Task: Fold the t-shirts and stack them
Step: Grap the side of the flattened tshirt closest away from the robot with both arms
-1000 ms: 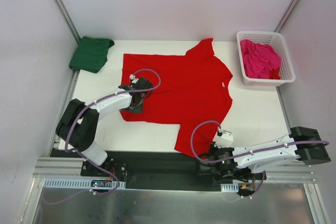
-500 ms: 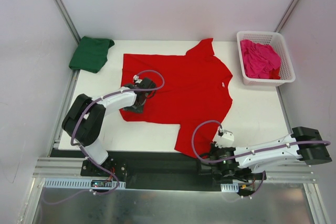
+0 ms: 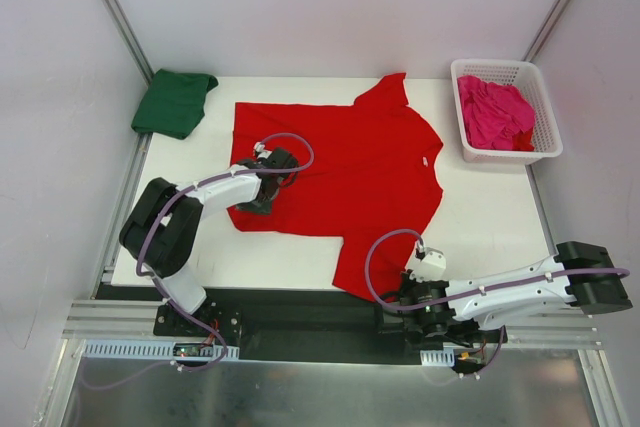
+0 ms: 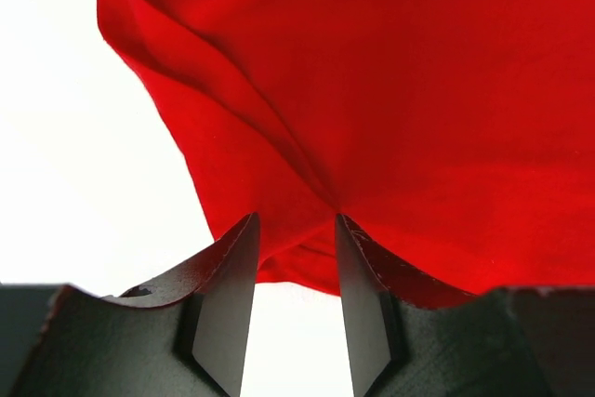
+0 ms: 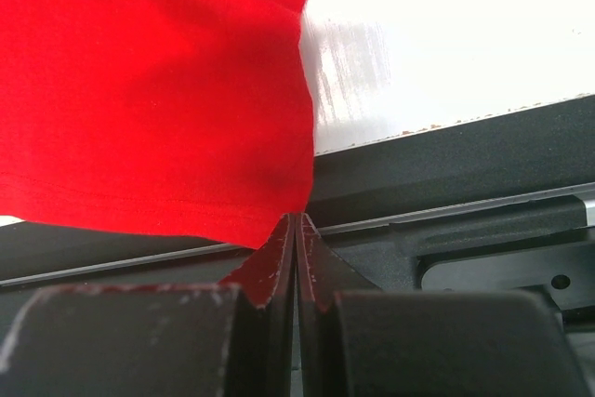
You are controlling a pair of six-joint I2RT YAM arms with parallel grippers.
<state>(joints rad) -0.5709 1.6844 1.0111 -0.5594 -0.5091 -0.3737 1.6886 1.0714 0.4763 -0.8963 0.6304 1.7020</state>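
One change from a second ago: my left fingers (image 4: 296, 230) have narrowed around a fold of the red t-shirt (image 3: 350, 167) spread on the tabletop (image 3: 480, 212), with a gap still showing. My right fingers (image 5: 295, 222) stay pinched on its near corner.

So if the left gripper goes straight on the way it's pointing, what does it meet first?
The red t-shirt: a fold of its edge lies between the tips of the left gripper, white table beneath.

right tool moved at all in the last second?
No. The right tool stays at the table's near edge, shut on the red t-shirt's hem corner, same spot in the top view.
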